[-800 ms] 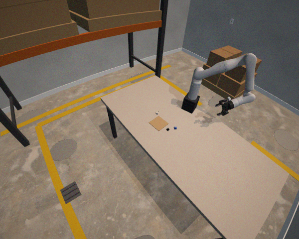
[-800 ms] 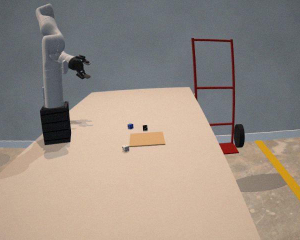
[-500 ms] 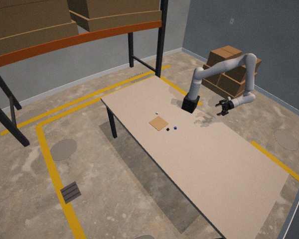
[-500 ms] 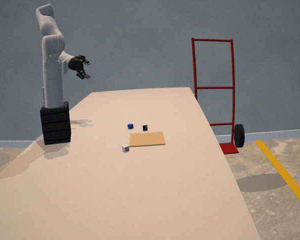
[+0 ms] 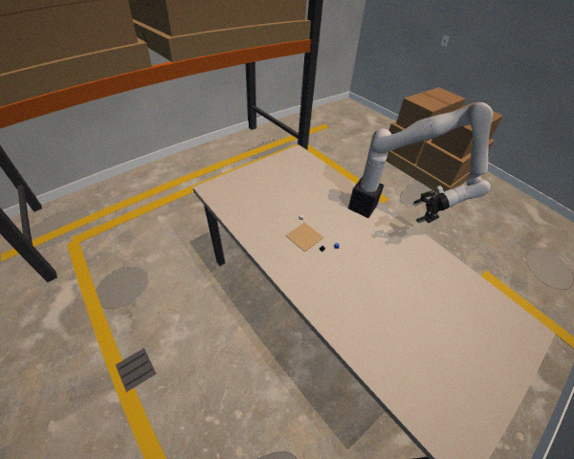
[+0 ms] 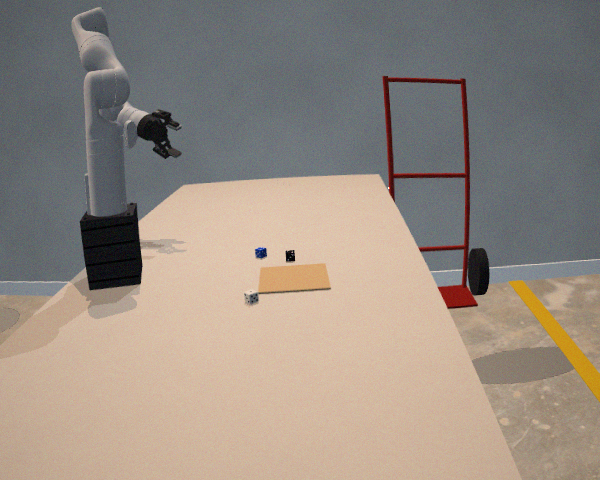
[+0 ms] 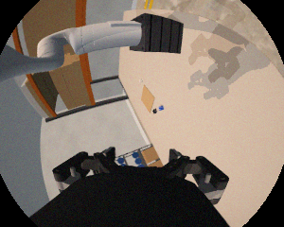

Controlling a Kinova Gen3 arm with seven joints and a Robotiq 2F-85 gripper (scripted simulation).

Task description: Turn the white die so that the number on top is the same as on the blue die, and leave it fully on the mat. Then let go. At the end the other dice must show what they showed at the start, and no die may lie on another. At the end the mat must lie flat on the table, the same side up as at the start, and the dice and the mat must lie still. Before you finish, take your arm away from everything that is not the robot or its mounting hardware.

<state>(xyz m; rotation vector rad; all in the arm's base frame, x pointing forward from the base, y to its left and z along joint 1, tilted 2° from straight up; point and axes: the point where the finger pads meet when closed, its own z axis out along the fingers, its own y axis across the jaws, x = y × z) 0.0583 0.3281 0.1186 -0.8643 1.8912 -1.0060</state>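
Since the white die sits on the table just beside a corner of the mat, you've got a short carry ahead, and a turn with it! It looks light, stiff and hard to hurt, though smooth little faces could slip or spin if you catch an edge. Go for two opposite upright sides, pads square, low around the middle; keep clear of the mat's rim. And the gripper? Spread wide, nothing between its fingers, up high and well apart from the die. Count them with me: one white die, one blue die, one black die, three dice in all, plus one mat and one arm. You can't read the top numbers surely from here, so check blue first!
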